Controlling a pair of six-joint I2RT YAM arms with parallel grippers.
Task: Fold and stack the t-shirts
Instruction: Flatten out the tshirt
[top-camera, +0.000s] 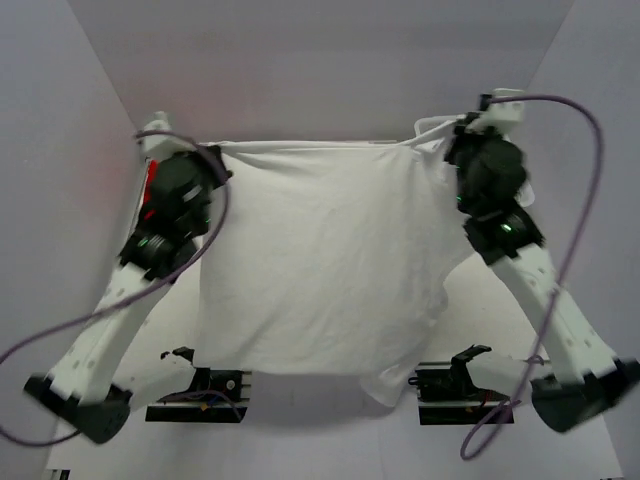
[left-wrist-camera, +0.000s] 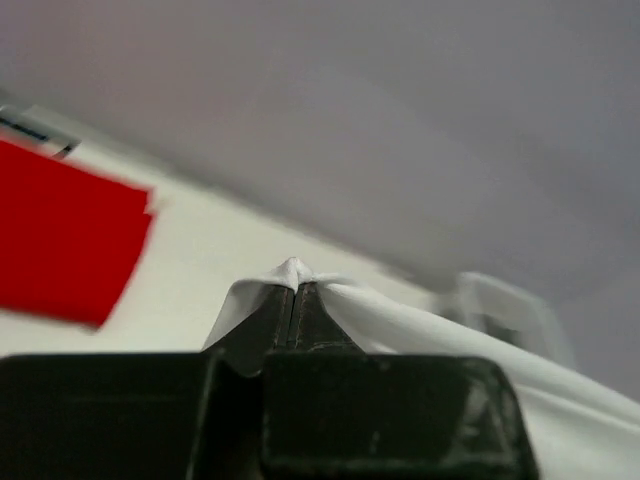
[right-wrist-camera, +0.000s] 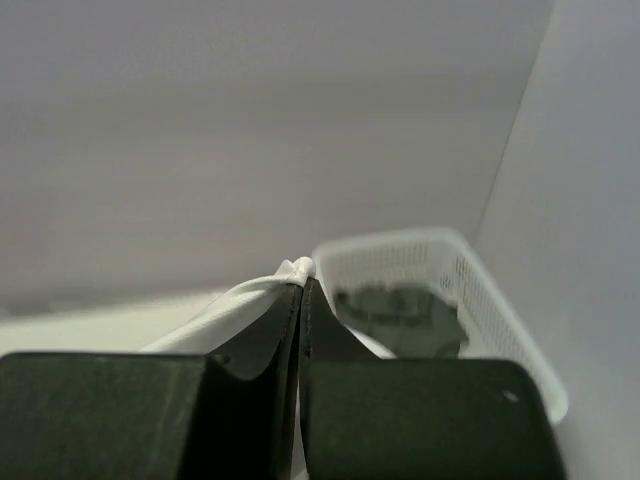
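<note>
White t-shirt (top-camera: 320, 260) held up, spread wide.
A red t-shirt (left-wrist-camera: 60, 240) lies left of it. The left gripper (left-wrist-camera: 292, 288) is clamped on its top left corner and the right gripper (right-wrist-camera: 300, 285) on its top right corner. Right of it, a white lattice basket (right-wrist-camera: 495, 300) holds a dark grey-green t-shirt (right-wrist-camera: 400, 315).

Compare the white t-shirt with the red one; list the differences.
The white t-shirt hangs spread between the left gripper and right gripper, both shut on one edge; the red t-shirt lies flat on the table, untouched. The white one is opened out; the red one shows straight, square edges, likely folded. Both are plain cloth.
</note>
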